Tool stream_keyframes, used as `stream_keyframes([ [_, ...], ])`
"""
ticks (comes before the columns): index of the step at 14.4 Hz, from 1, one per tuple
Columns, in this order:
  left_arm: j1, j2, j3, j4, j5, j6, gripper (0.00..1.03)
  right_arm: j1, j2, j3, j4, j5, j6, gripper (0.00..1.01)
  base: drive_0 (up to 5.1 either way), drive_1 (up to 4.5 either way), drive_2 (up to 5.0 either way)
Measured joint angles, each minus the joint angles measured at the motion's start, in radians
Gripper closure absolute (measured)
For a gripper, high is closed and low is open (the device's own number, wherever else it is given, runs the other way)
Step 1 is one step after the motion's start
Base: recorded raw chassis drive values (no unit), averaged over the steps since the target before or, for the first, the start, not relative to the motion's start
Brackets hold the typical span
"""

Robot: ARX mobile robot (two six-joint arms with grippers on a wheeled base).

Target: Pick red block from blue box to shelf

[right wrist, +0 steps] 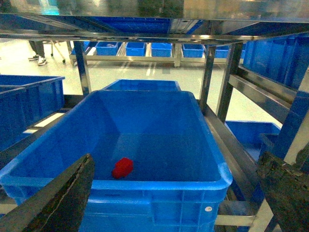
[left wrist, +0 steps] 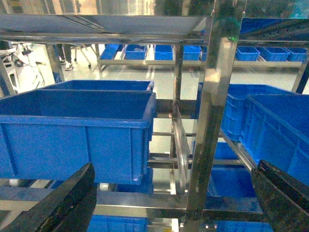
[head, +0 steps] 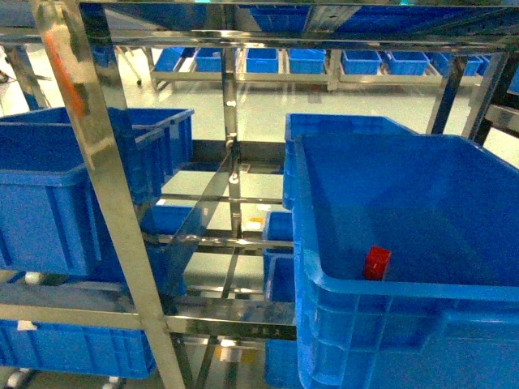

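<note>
**Spread black jaws frame a red block in a blue crate on steel racking**

Dark, matte finger edges fill the bottom corners of both wrist views, set wide apart. The right gripper stands spread with nothing between its jaws, hanging just in front of the blue box at its near rim. The left gripper is likewise spread and empty, facing a steel upright and a second blue crate on the left bay.

On the floor of the blue box lies the red block, small, glossy, tilted slightly, close to the near wall and left of centre. From the head view the red block shows just behind the box's thick near rim. The box is a deep rectangular plastic tub with smooth inner walls, a rounded rim and ribbing on its outer face.

It sits on the shelf, a rack of shiny stainless steel whose uprights mirror the surroundings, with open rails between tiers and another tier overhead. More blue crates stand behind, beside and below on the rack.

Beyond lies a pale, glossy floor, and a far row of blue bins on a low steel frame. In the wrist views a person's legs show at the far left.
</note>
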Motion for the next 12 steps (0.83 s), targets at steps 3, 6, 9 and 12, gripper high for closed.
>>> stream_keyframes([
  [3,0.000,0.000,0.000,0.000,0.000,0.000,0.05,0.000,0.000,0.000,0.000,0.000,0.001,0.03,0.0,0.00,0.0],
  [6,0.000,0.000,0.000,0.000,0.000,0.000,0.05,0.000,0.000,0.000,0.000,0.000,0.001,0.03,0.0,0.00,0.0],
  [9,0.000,0.000,0.000,0.000,0.000,0.000,0.05,0.000,0.000,0.000,0.000,0.000,0.001,0.03,0.0,0.00,0.0],
  [12,0.000,0.000,0.000,0.000,0.000,0.000,0.05,0.000,0.000,0.000,0.000,0.000,0.001,0.03,0.0,0.00,0.0],
])
